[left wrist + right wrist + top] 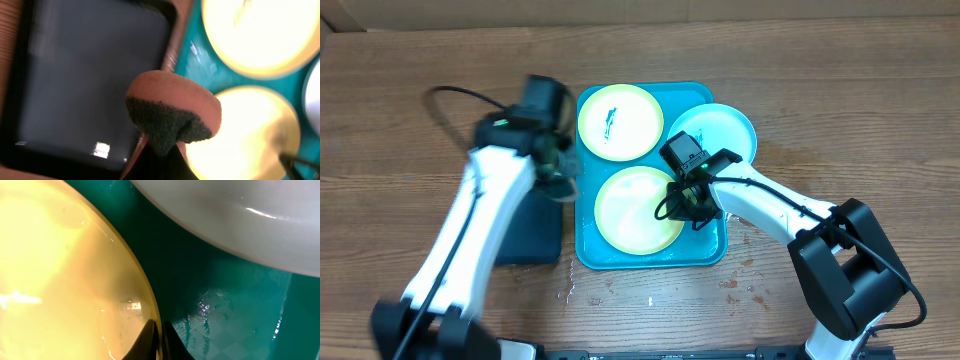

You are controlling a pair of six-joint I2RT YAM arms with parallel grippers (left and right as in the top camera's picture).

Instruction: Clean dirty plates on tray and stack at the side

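**Sponge moves by the tray's left rim while the right gripper pins the lower plate**

The turquoise tray (588, 250) sits mid-frame with all three plates on it: smeared plate (620, 122) upper left, light blue plate (730, 130) upper right and overhanging the rim, lower plate (635, 210) beneath them. The right gripper (692, 205) is pinched tight on the lower plate's right rim. The left gripper (557, 165) clamps a brown-and-green sponge (172, 115) just left of the tray, above the black tray (535, 235). The lower plate lies right and slightly down from the sponge, so the left arm looks nearer for wiping.
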